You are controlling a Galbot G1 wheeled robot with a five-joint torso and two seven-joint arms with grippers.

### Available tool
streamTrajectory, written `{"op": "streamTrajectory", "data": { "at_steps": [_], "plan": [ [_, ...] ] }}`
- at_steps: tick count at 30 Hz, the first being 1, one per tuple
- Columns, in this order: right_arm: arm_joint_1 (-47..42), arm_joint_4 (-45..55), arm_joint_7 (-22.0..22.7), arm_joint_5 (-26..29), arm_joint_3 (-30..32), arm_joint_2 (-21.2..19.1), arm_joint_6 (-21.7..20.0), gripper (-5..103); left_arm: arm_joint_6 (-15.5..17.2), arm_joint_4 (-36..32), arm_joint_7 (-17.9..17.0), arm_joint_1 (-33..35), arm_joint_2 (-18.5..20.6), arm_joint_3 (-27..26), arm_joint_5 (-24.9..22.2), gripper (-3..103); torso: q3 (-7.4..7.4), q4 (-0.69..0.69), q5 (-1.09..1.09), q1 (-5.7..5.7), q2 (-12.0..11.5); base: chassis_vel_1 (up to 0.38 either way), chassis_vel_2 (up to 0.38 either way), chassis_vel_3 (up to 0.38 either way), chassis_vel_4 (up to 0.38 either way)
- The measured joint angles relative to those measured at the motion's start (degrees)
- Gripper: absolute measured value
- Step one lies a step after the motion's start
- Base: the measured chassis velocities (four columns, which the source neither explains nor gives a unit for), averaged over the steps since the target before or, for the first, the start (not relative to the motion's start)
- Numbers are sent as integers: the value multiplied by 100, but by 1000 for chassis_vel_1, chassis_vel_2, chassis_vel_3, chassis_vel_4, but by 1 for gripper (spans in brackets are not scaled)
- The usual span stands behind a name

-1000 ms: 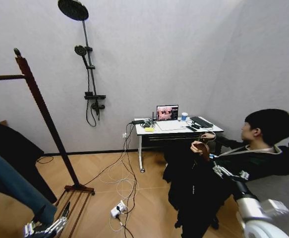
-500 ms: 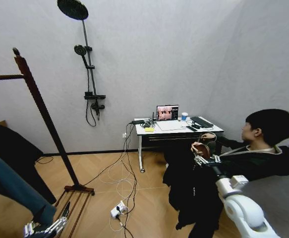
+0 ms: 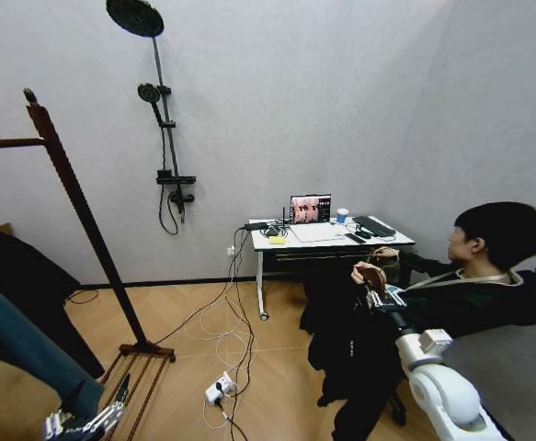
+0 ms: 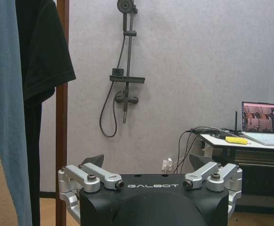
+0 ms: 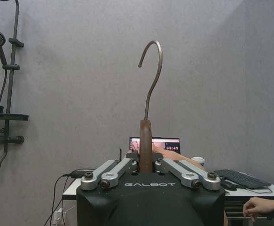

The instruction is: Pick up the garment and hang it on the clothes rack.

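I had the right gripper [image 3: 375, 292] clamped on the hanger [image 5: 145, 143] neck at centre right of the head frame, the garment [image 3: 355, 354] draped below it. The clothes rack [image 3: 79, 207] stood far left. The right wrist frame showed the hook [image 5: 152, 75] upright. The left gripper [image 4: 146, 172], jaws apart, idled lower left.

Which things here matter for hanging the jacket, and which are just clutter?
Job: garment on its hanger, gripped by right pincer; clothes rack.
Clutter: shower fixture, desk, laptop, floor cables, blue jacket.
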Motion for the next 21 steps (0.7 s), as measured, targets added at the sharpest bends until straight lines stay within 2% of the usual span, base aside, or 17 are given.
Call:
{"op": "streamTrajectory", "data": {
  "at_steps": [1, 11, 14, 15, 17, 18, 19, 20, 21],
  "plan": [
    [-5, 20, 1, -1, 0, 12, 7, 9, 0, 0, 0, 0, 0, 0, 0, 100, 0, 0, 0, 0, 0, 0, 0, 0, 0],
    [-79, 169, -77, 32, -31, 52, 62, 9, 0, 0, 0, 0, 0, 0, 0, 100, 0, -1, 1, 0, 0, 0, 0, 0, 0],
    [-17, 369, -607, 578, -157, -83, 80, 9, 0, 0, 0, 0, 0, 0, 0, 100, 0, 0, 0, 0, 0, 0, 0, 0, 0],
    [-17, 369, -607, 578, -157, -83, 80, 9, 0, 0, 0, 0, 0, 0, 0, 100, 0, 0, 0, 0, 0, 0, 0, 0, 0],
    [46, 493, -1242, 1193, -272, -272, 94, 9, 0, 0, 0, 0, 0, 0, 0, 100, -1, 0, -2, 0, 0, 0, 0, 0, 0],
    [46, 493, -1242, 1193, -272, -272, 94, 9, 0, 0, 0, 0, 0, 0, 0, 100, -1, 0, -2, 0, 0, 0, 0, 0, 0],
    [100, 534, -1550, 1480, -349, -372, 114, 9, 0, 0, 0, 0, 0, 0, 0, 100, -1, 0, -1, 0, 0, 0, 0, 0, 0],
    [100, 534, -1550, 1480, -349, -372, 114, 9, 0, 0, 0, 0, 0, 0, 0, 100, -1, 0, -1, 0, 0, 0, 0, 0, 0],
    [169, 574, -1733, 1652, -430, -446, 130, 9, 0, 0, 0, 0, 0, 0, 0, 100, -1, 0, -1, 0, 0, 0, 0, 0, 0]
  ]
}}
